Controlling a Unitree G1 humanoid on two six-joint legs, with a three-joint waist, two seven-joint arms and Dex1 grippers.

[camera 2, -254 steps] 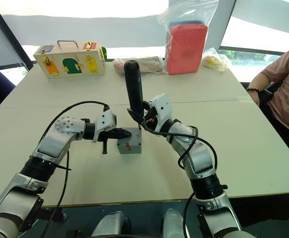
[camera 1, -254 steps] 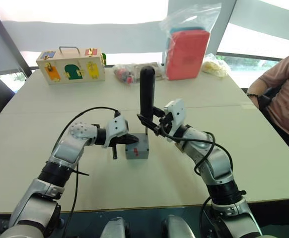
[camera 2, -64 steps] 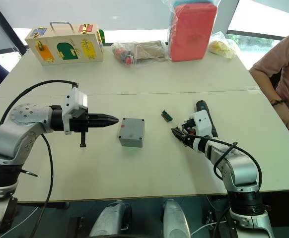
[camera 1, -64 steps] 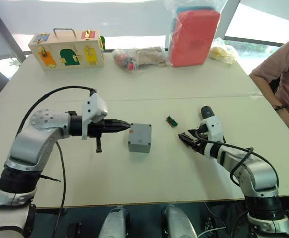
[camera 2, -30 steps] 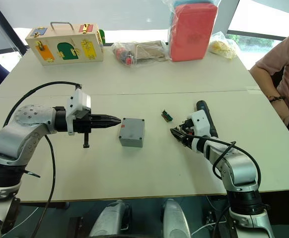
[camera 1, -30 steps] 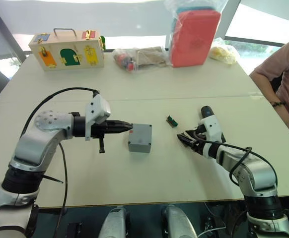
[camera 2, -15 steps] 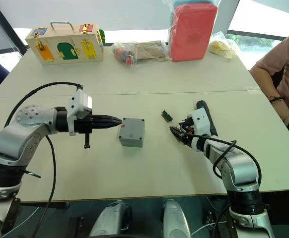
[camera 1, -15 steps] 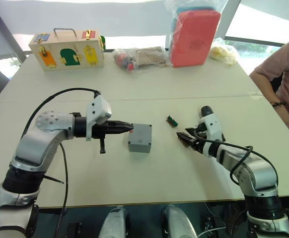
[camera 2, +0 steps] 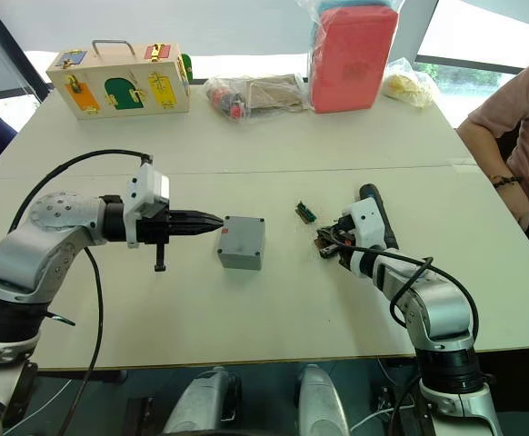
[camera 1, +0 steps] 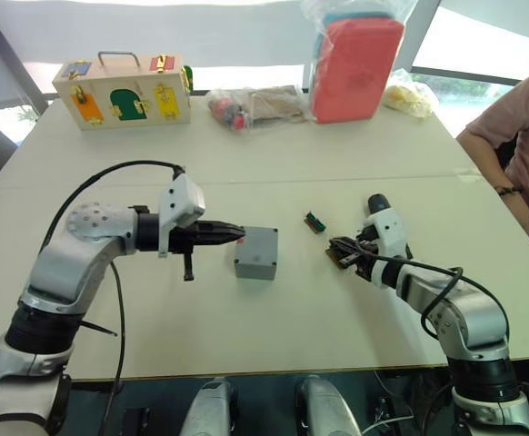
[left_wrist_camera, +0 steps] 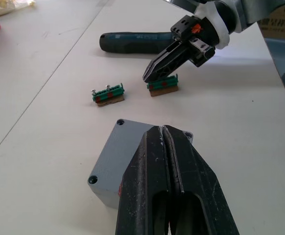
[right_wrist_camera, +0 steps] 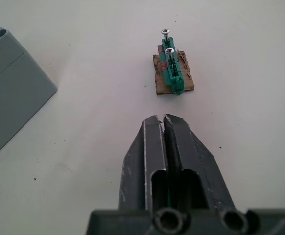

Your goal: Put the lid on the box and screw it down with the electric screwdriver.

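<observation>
The grey box (camera 1: 254, 268) stands mid-table with the lid (left_wrist_camera: 125, 147) seated on it, corner screw holes showing. My left gripper (camera 1: 235, 233) is shut, its tips at the box's left side near the lid's edge. Behind my right wrist the black electric screwdriver (left_wrist_camera: 137, 41) lies flat on the table. My right gripper (left_wrist_camera: 152, 73) is shut and sits low over a small green connector block (left_wrist_camera: 163, 84), with the block's thin base held between its fingertips (right_wrist_camera: 154, 125).
A second green connector block (right_wrist_camera: 171, 73) lies between the box and my right gripper. At the back stand a wooden latch box (camera 1: 122, 93), bagged items (camera 1: 251, 104) and a red pack in plastic (camera 1: 355, 64). A person (camera 1: 524, 136) sits at the right edge.
My right gripper's fingers, open half a second ago, have closed over the green block. The left gripper stays at the box's side.
</observation>
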